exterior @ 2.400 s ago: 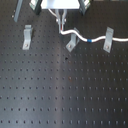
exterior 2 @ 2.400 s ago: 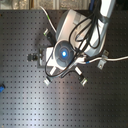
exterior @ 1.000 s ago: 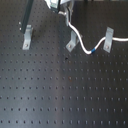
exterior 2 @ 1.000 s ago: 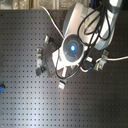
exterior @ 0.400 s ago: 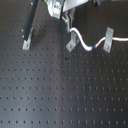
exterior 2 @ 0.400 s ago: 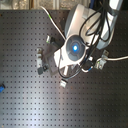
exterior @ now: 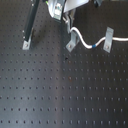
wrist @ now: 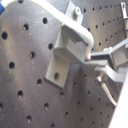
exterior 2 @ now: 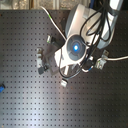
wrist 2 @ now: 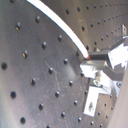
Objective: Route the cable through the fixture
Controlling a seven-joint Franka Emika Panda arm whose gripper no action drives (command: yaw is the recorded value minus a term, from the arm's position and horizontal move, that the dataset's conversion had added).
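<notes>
first exterior view: the cable [exterior: 85,41] runs from the middle bracket [exterior: 72,42] to the far bracket [exterior: 108,39], my gripper [exterior: 67,19] just above the middle bracket. first wrist view: i cannot tell whether my fingers pinch the cable [wrist: 60,14]; dragging could pull it off the bracket [wrist: 67,52].

White, rounded arm [exterior 2: 82,30] with glowing blue ring light, looped in black cables; silver metal gripper [wrist: 107,62] fingers at the tip.
</notes>
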